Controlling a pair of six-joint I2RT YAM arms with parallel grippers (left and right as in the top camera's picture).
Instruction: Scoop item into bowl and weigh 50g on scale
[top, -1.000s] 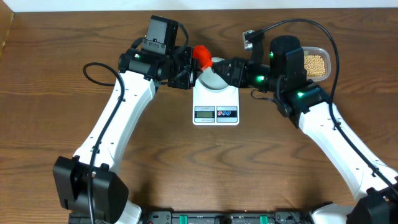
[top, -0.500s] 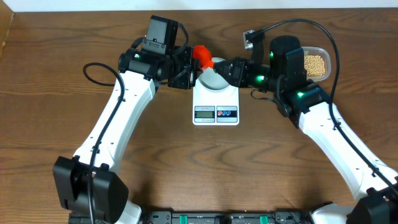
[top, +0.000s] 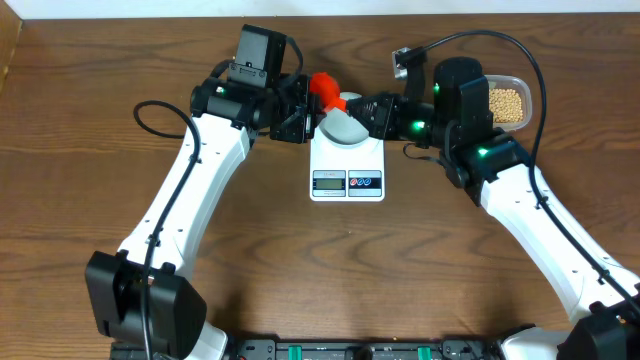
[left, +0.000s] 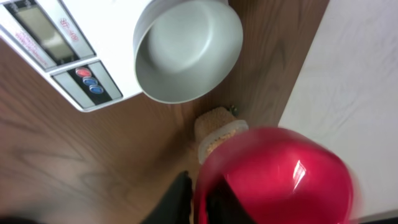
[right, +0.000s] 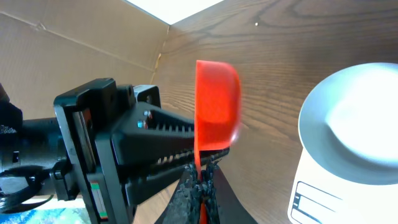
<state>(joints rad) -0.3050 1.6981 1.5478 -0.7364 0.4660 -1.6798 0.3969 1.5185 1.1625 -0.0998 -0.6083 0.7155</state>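
Red scoop (right: 214, 106), clenched at its thin handle by the right fingers (right: 186, 199); left fingers (right: 168, 124) closed on the same scoop from the opposite side. Just beside it: pale bowl (left: 186, 50), seated on the rear of the white scale (top: 347, 160). Well to the right: tan beans (top: 508, 102) in a clear tub (top: 528, 100). All on a brown wooden desk (top: 350, 270).
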